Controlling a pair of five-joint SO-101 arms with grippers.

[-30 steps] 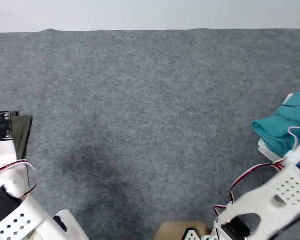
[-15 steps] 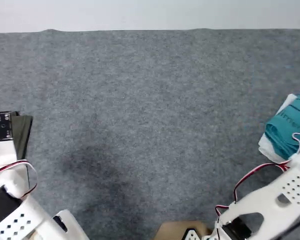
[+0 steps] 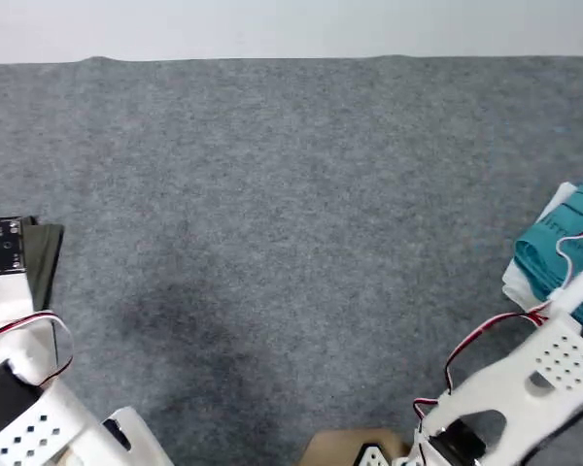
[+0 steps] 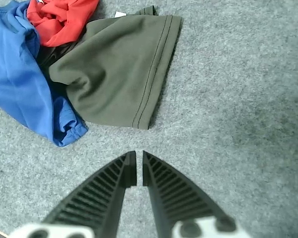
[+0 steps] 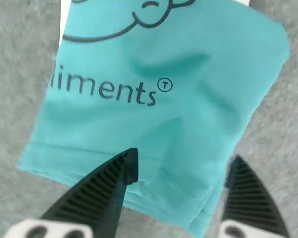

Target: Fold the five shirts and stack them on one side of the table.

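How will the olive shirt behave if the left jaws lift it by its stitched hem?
Probably floppy: the olive shirt lies creased and slack, so it would likely drape and unfold. Likely light, since the fabric looks thin. It lies against the blue shirt and red shirt, so a pull may drag them along.

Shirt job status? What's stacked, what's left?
Done: folded teal shirt lies on a white shirt at the table edge. In hand: right gripper hangs open over the teal shirt, gripping nothing. To do: olive shirt, blue shirt and red shirt lie unfolded in a heap ahead of the shut left gripper.
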